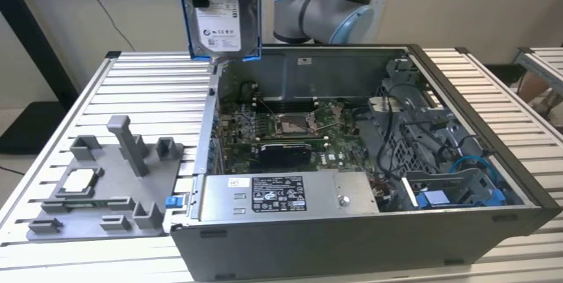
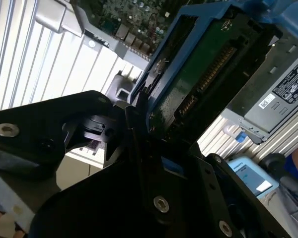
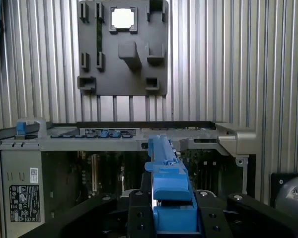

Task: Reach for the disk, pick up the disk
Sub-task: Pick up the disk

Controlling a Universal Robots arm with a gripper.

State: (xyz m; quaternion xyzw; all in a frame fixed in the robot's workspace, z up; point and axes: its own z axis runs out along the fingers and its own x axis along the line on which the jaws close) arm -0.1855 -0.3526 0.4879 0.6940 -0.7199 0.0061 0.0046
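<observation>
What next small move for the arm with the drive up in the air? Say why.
Probably a steady hold, then a slow carry clear of the case. The drive hangs upright above the open computer case, off every surface, and the gripper is clamped on its blue frame, so the pickup looks done.

The open computer case (image 1: 352, 164) lies on the desk (image 1: 141, 92), and everything sits relative to it. Toward the exterior view's left of the case, a fixture plate (image 1: 105, 190) rests on the desk just beside the case wall, with a small square chip (image 1: 81, 179) seated in it. The disk (image 1: 220, 12) hangs upright in the air above the case's far left corner, clear of the desk. The robot arm (image 1: 321, 6) stands behind the case. Inside the case, the motherboard (image 1: 291, 125) lies on the bottom, with the power supply (image 1: 281, 194) along the near wall.
</observation>
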